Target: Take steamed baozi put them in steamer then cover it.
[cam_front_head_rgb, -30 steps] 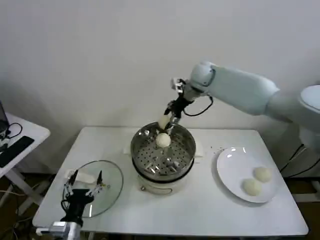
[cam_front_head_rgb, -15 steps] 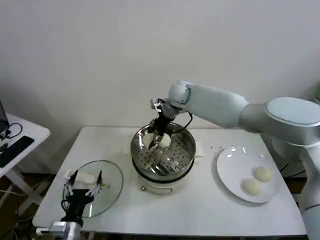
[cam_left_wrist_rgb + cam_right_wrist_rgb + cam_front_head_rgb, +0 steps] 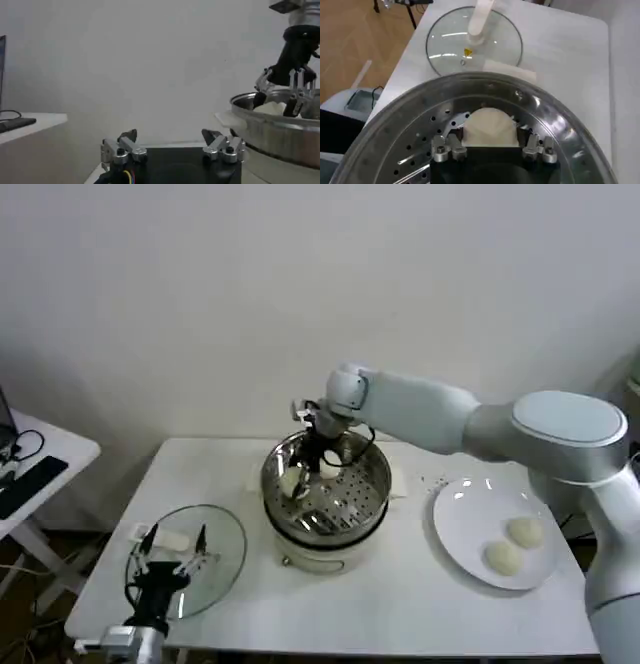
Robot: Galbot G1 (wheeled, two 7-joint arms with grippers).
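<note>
Right tool (image 3: 490, 145) clasps a soft, squashable baozi (image 3: 488, 125) by its sides inside the steamer (image 3: 372, 484); left tool (image 3: 172, 147) spread, idle.

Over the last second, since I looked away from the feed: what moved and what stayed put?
The right gripper came down from above the steamer and carried its baozi leftward onto the perforated tray, jaws still closed on it. The other bun inside, the two baozi on the plate, the glass lid and the left gripper, open over that lid, stayed as they were.
</note>
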